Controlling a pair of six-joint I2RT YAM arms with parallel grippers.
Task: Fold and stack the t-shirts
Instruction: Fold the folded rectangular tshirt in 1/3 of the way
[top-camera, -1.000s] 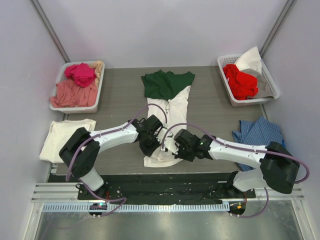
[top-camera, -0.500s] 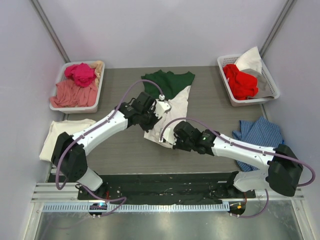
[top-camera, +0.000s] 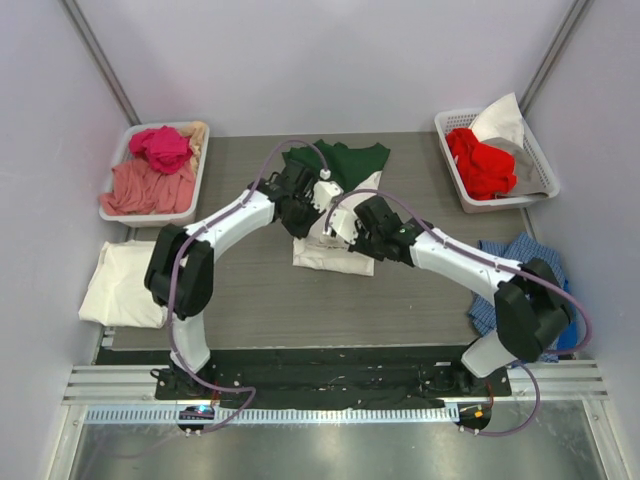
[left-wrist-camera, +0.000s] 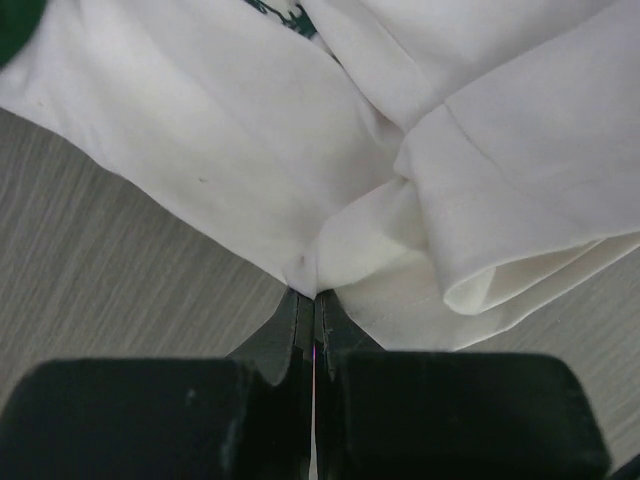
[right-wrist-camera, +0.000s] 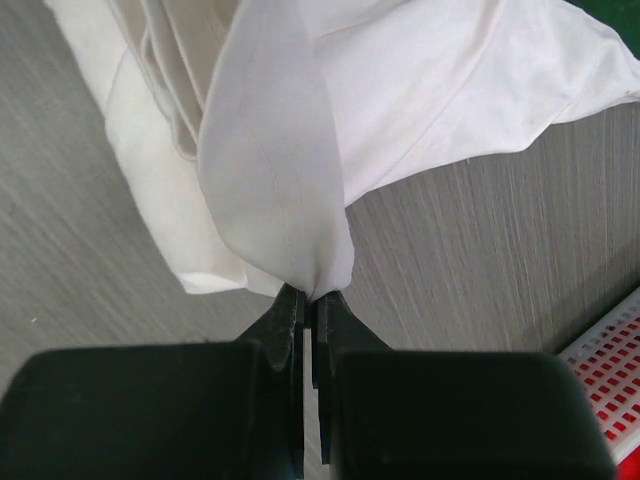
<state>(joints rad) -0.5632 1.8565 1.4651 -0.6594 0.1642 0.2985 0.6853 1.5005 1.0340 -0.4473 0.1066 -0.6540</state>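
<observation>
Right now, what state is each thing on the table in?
white t-shirt: part-folded, pinched by both grippers
left gripper: shut on white t-shirt
right gripper: shut on white t-shirt
cream t-shirt: folded
blue checked cloth: crumpled
left basket: heaped
right basket: heaped

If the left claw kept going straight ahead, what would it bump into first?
The left claw is pinching the white shirt, so it would push into more of that shirt first. A bit of its green part shows beyond, off to the side; how far is unclear.
</observation>
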